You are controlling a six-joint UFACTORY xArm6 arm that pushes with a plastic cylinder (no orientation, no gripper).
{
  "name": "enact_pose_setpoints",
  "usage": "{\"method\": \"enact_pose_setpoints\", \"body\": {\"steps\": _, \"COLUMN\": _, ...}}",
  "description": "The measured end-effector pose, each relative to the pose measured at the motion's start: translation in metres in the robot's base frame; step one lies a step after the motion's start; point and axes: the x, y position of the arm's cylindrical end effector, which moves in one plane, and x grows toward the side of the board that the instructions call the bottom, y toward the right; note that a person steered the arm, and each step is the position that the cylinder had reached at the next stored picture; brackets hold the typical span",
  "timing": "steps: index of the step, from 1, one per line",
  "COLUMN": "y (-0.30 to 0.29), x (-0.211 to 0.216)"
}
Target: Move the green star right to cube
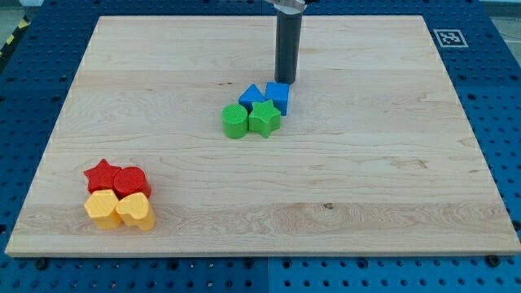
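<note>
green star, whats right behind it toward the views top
Behind the green star sit a blue triangular block and a blue cube, both apparently touching it. My tip stands just behind the cube. The star covers their lower front edges.

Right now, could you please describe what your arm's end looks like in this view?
Only the rod shows: a straight, dark grey cylinder with a lighter metallic collar where it leaves the view's top. No cables or markings show. My tip is plain and flat, just above the blue cube in the view.
</note>
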Motion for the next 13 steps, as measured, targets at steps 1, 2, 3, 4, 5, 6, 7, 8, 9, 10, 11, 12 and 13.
{"method": "enact_pose_setpoints", "body": {"steps": 1, "y": -0.029, "x": 0.0}}
{"method": "enact_pose_setpoints", "body": {"steps": 2, "y": -0.079, "x": 0.016}}
{"method": "enact_pose_setpoints", "body": {"steps": 3, "y": -0.099, "x": 0.044}}
{"method": "enact_pose_setpoints", "body": {"steps": 4, "y": -0.102, "x": 0.067}}
{"method": "enact_pose_setpoints", "body": {"steps": 5, "y": -0.077, "x": 0.078}}
{"method": "enact_pose_setpoints", "body": {"steps": 6, "y": -0.02, "x": 0.078}}
{"method": "enact_pose_setpoints", "body": {"steps": 7, "y": 0.019, "x": 0.079}}
{"method": "enact_pose_setpoints", "body": {"steps": 8, "y": 0.023, "x": 0.096}}
{"method": "enact_pose_setpoints", "body": {"steps": 9, "y": 0.018, "x": 0.116}}
{"method": "enact_pose_setpoints", "body": {"steps": 10, "y": 0.003, "x": 0.125}}
{"method": "enact_pose_setpoints", "body": {"steps": 11, "y": 0.01, "x": 0.16}}
{"method": "enact_pose_setpoints", "body": {"steps": 12, "y": 0.056, "x": 0.172}}
{"method": "enact_pose_setpoints", "body": {"steps": 13, "y": 0.084, "x": 0.147}}
